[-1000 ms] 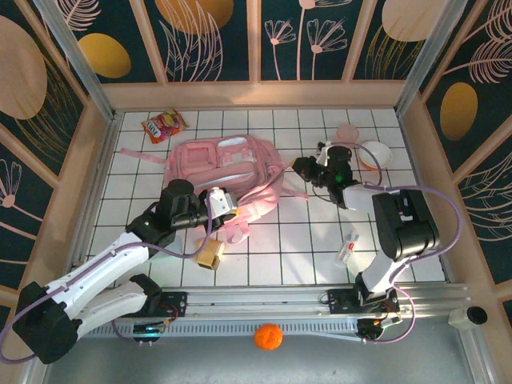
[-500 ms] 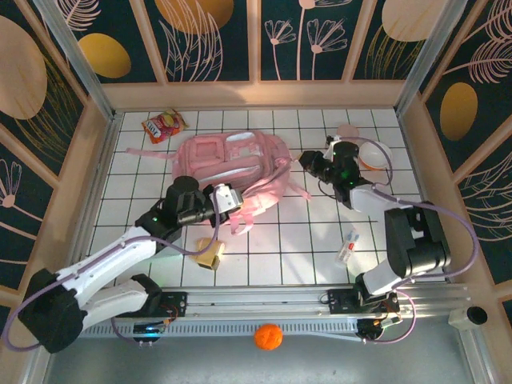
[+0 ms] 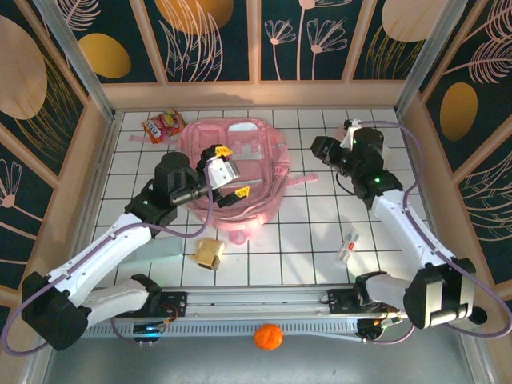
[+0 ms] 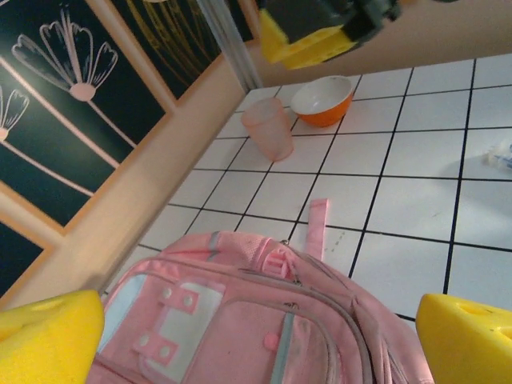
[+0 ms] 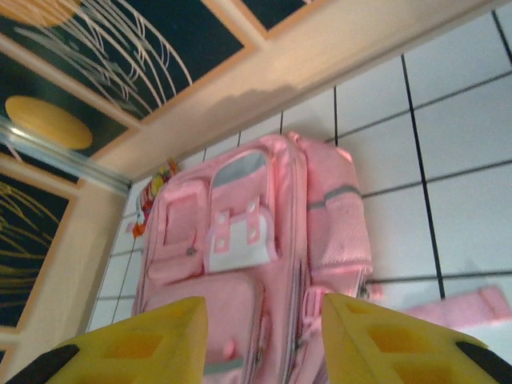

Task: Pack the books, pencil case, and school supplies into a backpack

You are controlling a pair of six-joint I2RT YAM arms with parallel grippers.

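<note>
Backpack [image 3: 260, 170] had slid back toward the wall and lay flat on the tiled surface [image 3: 308, 234]. Left claw [image 3: 230, 171] hovered above it on an outstretched arm, spread wide, empty. Right claw [image 3: 318, 149], withdrawn just beside it, stood parted, gripping nothing.

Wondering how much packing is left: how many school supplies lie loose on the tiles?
3: a tan-yellow box close by the backpack's near end, a white oblong item at front right, and a pale teal case at front left, partly under the left arm. Others may hide under the backpack.
</note>
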